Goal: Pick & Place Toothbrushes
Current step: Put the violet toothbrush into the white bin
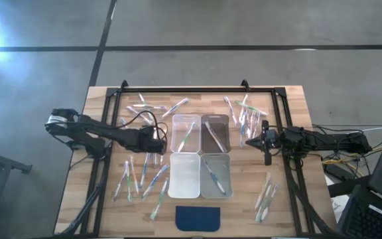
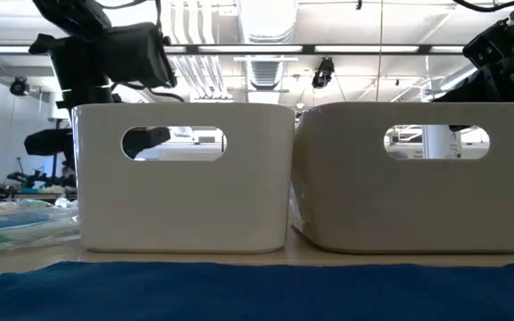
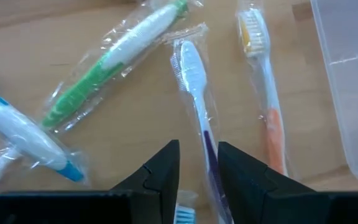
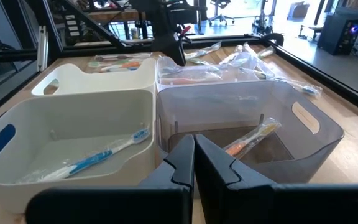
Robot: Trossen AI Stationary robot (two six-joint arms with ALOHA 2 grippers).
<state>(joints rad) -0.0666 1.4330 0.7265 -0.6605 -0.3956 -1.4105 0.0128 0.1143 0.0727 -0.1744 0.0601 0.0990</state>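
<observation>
The left hand (image 1: 159, 141) hung low over the tabletop (image 1: 98, 106), just left of the 4 bins (image 1: 199, 156). In its wrist view its fingers (image 3: 160, 174) stood slightly apart, straddling the handle of a wrapped purple brush (image 3: 197, 106) without closing on it. Beside that brush lay an orange brush (image 3: 266, 87) nearer the bin wall (image 3: 347, 93), a green brush (image 3: 114, 59) on its other side and a blue brush (image 3: 23, 134) beyond that, all in clear wrappers.

The right hand (image 1: 266, 142) hovered just right of the bins, holding nothing. In its wrist view its fingers (image 4: 179, 162) were closed together, with no gap between them.

The toothbrushes (image 1: 141, 176) lay scattered on the tabletop: a cluster at the near left, some at the far left, a group at the far right by the right hand, and a few at the near right. 3 bins each held 1 brush: far left, far right and near right. The right wrist view showed a blue one (image 4: 98, 158) in a white bin (image 4: 73, 130) and an orange one (image 4: 253, 138) in a smoky bin (image 4: 303, 118).

A dark blue pad (image 1: 198, 218) lay at the near edge, in front of the bins.
</observation>
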